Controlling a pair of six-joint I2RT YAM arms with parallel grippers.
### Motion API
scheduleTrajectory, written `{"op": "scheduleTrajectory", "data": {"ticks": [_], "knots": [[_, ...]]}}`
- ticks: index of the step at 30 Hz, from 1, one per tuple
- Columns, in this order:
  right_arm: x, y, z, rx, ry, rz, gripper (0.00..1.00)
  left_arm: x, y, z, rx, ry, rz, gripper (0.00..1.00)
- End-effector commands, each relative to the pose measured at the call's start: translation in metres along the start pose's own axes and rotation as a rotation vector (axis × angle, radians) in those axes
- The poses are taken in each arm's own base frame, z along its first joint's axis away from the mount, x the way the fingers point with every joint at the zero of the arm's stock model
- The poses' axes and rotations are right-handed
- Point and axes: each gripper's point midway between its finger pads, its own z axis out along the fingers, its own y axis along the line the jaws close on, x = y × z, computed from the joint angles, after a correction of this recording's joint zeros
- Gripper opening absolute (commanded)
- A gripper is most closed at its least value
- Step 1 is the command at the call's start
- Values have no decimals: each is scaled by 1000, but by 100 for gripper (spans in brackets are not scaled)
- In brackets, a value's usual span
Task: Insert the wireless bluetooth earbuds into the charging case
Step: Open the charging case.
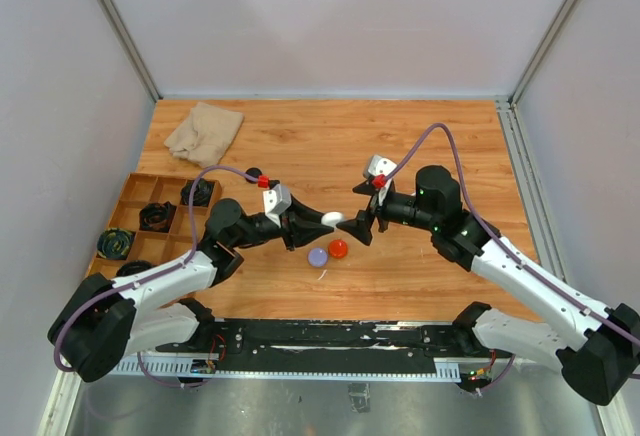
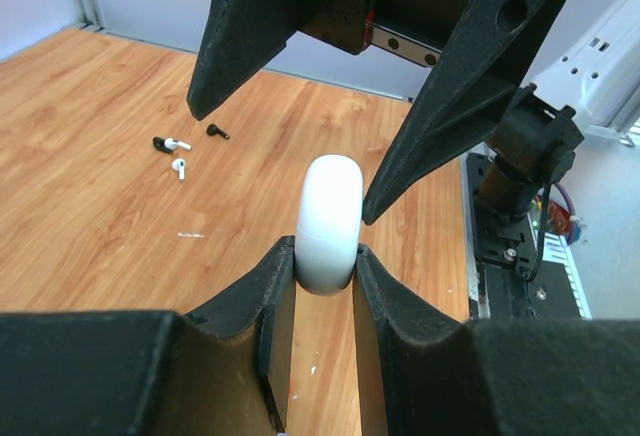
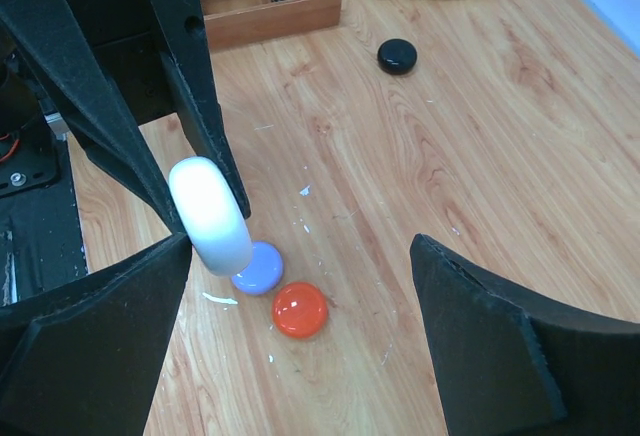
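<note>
Earbuds lie loose on the bench. At least three tiny stemmed buds in white and black show at the left of the left wrist view. They are flat on the wood and close together, but too small for the heading of each stem to be read. The overhead view does not resolve them.

From the left of the overhead view come a wooden tray with dark items in its compartments and a cloth at the far edge. The left claw follows, clenched on the white charging case. The case is held clear of the bench, on edge, with its long axis running out of the claw toward the other arm. It appears closed.

Below it a lilac puck and a red puck sit on the wood, touching or nearly so. A black puck rests well apart near the tray.

At the right, the right claw is released, with its jaws spread wide. It faces the case tip to tip, one finger on each side, and grasps nothing. Whether one finger touches the case cannot be told.

The coming move probably turns on one relation. The buds lie on the bench beyond the far finger of the right claw, away from the raised case. The free right arm therefore seems the nearer one to fetch them, provided the case is opened.
</note>
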Motion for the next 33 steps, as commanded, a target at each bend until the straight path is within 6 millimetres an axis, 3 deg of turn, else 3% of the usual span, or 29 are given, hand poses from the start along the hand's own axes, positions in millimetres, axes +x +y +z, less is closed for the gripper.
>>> {"op": "scheduleTrajectory", "data": {"ticks": [1, 13, 21, 27, 33], "knots": [[-34, -13, -12, 86, -78, -62, 91, -1, -8, 2, 72, 29, 62, 0], [-44, -19, -17, 127, -90, -48, 93, 11, -9, -2, 93, 78, 103, 0], [-39, -21, -16, 134, -41, -22, 94, 17, -6, -2, 71, 83, 74, 0], [-35, 2, -10, -6, -34, -30, 96, 15, -3, 1, 49, 53, 9, 0], [-19, 7, -4, -48, 12, -8, 96, 10, -9, 3, 81, 21, -14, 0]]}}
